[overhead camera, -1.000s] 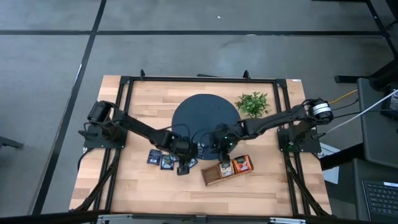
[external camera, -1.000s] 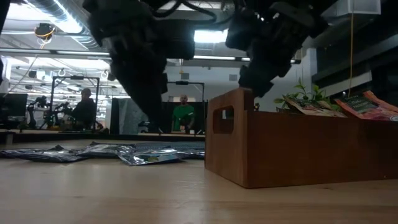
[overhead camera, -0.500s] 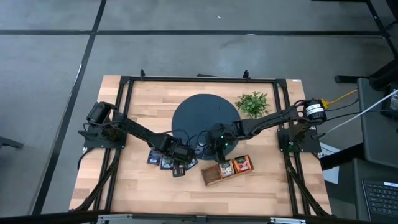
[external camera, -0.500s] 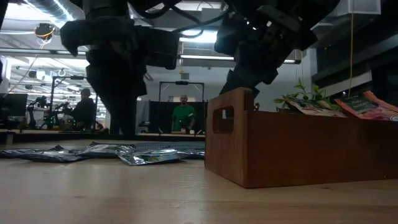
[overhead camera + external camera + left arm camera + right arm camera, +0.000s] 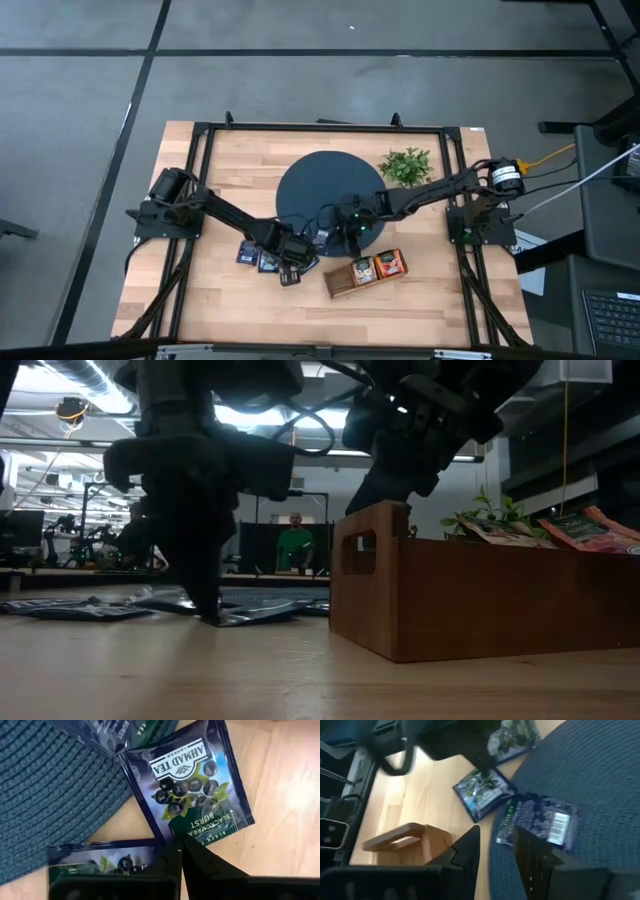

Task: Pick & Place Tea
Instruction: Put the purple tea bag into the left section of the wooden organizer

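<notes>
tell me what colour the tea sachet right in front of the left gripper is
Dark navy with blackcurrants and green leaves printed on it: the tea sachet, best seen in the left wrist view.

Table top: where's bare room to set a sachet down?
Bare wood: the table strip in front of the wooden tray, and the left side behind the left arm. Crowded: the sachets under both grippers at the round mat edge.

A grey floor [image 5: 300, 80] w/ dark seam lines is seen around the wooden table [image 5: 230, 160]. To the right of the table, a dark desk [image 5: 610, 230] w/ a keyboard [image 5: 612, 318] is shown. Beyond the table, in the low view, ceiling strip lights [image 5: 330, 452], ducting [image 5: 90, 375] and a dark framed rig [image 5: 290, 520] are visible; a person in green [image 5: 294, 543] is standing there.
</notes>
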You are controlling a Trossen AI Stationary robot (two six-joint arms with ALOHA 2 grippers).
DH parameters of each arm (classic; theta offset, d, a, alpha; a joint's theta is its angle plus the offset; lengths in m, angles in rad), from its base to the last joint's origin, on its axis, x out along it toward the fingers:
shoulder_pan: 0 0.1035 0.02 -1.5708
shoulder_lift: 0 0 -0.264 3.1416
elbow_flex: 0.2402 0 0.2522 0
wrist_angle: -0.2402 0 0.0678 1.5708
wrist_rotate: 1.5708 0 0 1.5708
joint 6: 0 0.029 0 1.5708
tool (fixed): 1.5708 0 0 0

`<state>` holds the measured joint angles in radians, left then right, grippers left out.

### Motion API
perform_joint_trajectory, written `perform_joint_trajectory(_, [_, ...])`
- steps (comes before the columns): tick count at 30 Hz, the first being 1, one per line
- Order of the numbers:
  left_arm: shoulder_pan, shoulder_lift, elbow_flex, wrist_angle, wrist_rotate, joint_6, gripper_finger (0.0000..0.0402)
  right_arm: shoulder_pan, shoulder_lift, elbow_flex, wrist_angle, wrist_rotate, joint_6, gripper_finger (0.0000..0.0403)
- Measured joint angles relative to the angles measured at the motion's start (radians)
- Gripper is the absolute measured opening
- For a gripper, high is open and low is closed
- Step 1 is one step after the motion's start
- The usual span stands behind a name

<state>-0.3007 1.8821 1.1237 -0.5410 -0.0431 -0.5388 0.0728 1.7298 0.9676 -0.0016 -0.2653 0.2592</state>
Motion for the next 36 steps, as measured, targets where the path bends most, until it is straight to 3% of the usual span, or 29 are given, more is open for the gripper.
perform_joint_trajectory(12, [0.001,0.013,-0.003,0.010,-0.153,-0.053,0.0002,-0.100,0.058,0.001,0.021,-0.136,0.077,0.0118])
perform_joint_trajectory(24, [0.028,0.021,-0.008,0.148,-0.303,-0.129,0.0002,-0.181,0.078,0.000,0.017,-0.201,0.103,0.0120])
perform_joint_trajectory(36, [0.063,0.031,-0.007,0.194,-0.330,-0.129,0.0002,-0.183,0.123,0.002,-0.018,-0.192,0.129,0.0199])
